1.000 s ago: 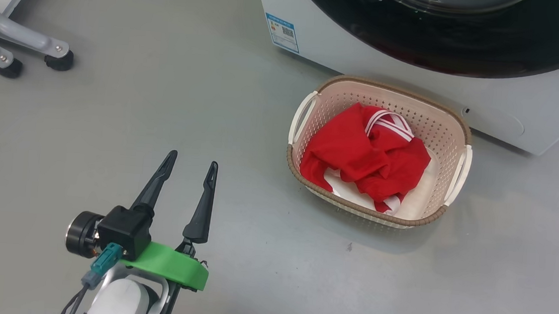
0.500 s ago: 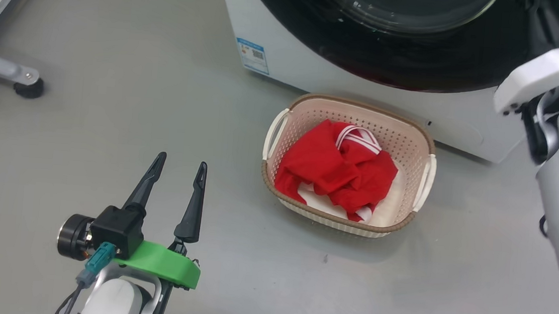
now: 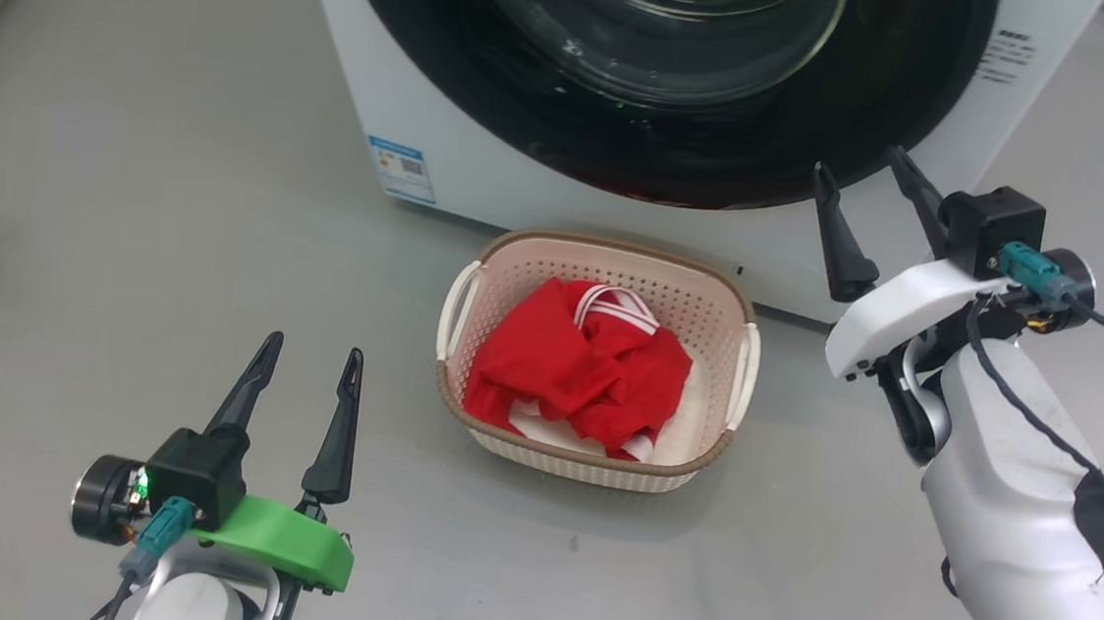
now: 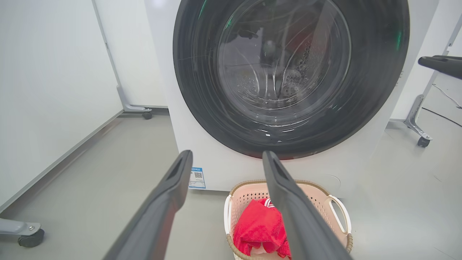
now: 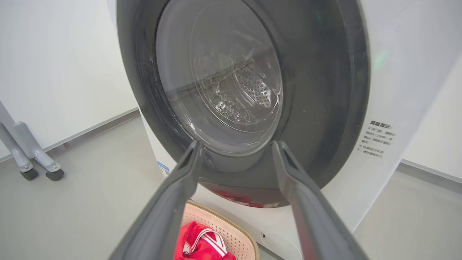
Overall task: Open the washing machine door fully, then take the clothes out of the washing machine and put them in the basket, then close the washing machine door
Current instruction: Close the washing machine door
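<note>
Bright, even light fills all views. A soft shadow lies below the basket point(image 3: 616, 243). Reflections streak the washing machine door point(image 4: 285, 68).

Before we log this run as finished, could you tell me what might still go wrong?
The washing machine door looks shut, but no latch is visible, so it might spring back open. The basket sits just below that door, near the open right claw, which could clip it when retracting.

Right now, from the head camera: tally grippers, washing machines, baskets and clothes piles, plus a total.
grippers: 2 (left gripper, right gripper, both open)
washing machine: 1
basket: 1
red clothes pile: 1, in the basket; garment count unclear
Total: 5
</note>
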Robot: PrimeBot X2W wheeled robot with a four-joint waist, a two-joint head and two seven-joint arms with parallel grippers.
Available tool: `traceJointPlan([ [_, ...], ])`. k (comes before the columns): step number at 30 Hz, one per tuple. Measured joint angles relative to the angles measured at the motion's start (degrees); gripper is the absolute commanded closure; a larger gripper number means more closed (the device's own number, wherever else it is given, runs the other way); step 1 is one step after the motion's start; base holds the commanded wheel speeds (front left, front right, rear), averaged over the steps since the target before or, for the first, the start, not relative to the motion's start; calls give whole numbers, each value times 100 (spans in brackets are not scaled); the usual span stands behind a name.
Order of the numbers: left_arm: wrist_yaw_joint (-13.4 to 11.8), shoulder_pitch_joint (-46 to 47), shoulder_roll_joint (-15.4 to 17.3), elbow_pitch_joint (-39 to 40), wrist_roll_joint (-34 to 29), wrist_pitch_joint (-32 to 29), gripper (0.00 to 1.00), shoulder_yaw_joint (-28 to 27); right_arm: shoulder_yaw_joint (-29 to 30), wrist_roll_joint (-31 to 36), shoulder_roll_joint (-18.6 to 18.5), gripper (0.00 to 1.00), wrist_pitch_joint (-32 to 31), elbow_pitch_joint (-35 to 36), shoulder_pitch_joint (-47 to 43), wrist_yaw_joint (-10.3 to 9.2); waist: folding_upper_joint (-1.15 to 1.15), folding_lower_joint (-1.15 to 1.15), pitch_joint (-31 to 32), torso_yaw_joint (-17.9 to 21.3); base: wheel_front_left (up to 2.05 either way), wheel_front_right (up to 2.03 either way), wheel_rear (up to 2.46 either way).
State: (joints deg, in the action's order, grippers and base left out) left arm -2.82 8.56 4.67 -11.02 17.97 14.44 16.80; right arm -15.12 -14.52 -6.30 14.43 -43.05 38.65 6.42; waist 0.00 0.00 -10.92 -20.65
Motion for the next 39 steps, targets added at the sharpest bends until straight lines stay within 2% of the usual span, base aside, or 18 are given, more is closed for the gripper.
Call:
traceJointPlan([
  [11, -42, -168, 56, -129, 35, -9, 0, -53, 155, -45, 80, 0, 1, 586, -909, -14, 0, 0, 304, 585, 0, 0, 0],
  [21, -42, -384, 136, -231, 108, -79, 0, -71, 365, -71, 124, 0, 0, 1026, -1959, -229, 0, 0, 638, 1097, 0, 0, 0],
  [29, -42, -561, 144, -321, 121, -180, 0, -45, 597, -120, 176, 0, 1, 1497, -2665, -414, 0, 0, 972, 1351, 0, 0, 0],
  [39, -43, -785, 154, -316, 170, -254, 0, -35, 651, -120, 230, 0, 1, 1942, -3173, -485, 0, 0, 1173, 1513, 0, 0, 0],
])
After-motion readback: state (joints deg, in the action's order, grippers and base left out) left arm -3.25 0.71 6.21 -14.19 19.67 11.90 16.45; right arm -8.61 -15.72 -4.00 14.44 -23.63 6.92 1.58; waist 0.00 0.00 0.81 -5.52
